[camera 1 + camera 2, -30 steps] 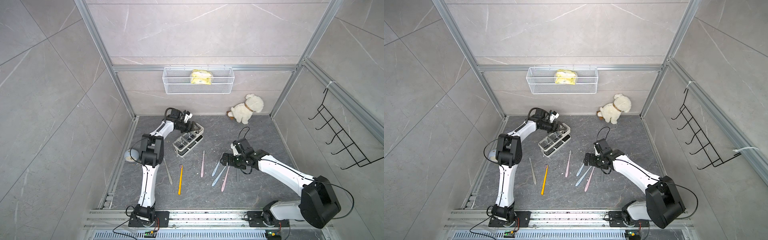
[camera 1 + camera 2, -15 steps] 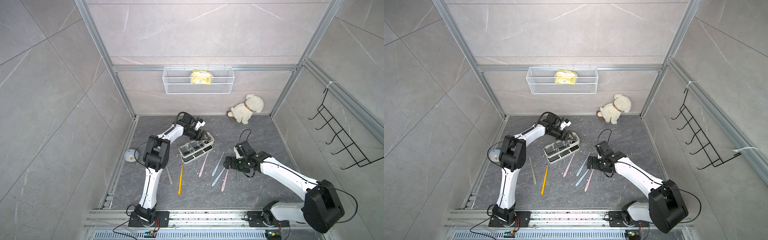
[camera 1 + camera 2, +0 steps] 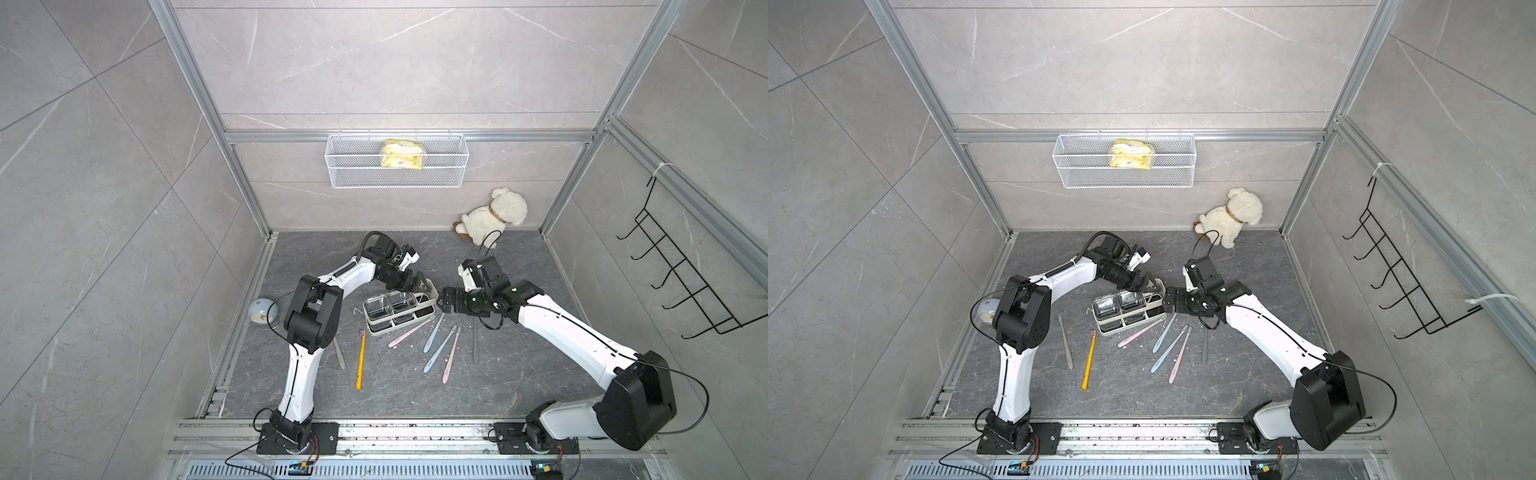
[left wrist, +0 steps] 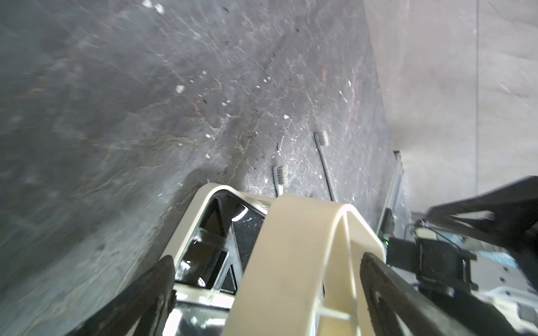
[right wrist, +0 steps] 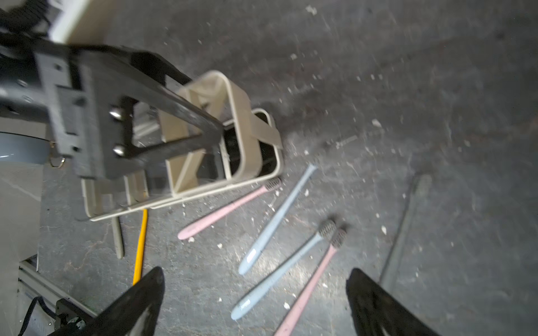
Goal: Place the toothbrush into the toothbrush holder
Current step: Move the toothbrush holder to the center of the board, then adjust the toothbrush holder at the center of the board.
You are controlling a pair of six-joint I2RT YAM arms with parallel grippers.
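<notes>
The toothbrush holder [image 3: 400,311] [image 3: 1128,311] stands on the dark floor, a white caddy with two clear cups and a looped handle [image 4: 291,247]. My left gripper [image 3: 415,285] [image 4: 267,279] is open, and its fingers straddle that handle without pinching it. Several toothbrushes lie just in front of the holder: a pink one [image 3: 409,332] [image 5: 224,211], two blue ones [image 3: 433,332] [image 5: 279,215], another pink [image 3: 451,355], a grey one [image 3: 475,343] and a yellow one [image 3: 360,359]. My right gripper [image 3: 446,300] [image 5: 254,291] hovers open and empty over the blue and pink brushes, beside the holder's handle end.
A white wire basket [image 3: 397,166] with a yellow packet hangs on the back wall. A plush dog [image 3: 494,216] sits at the back right corner. A black hook rack [image 3: 681,282] is on the right wall. A round grey object [image 3: 262,311] lies by the left wall.
The left arm has dragged the holder right and forward, up against the toothbrushes, and its jaws have spread wider off the handle. The right gripper has risen and shifted slightly toward the back wall.
</notes>
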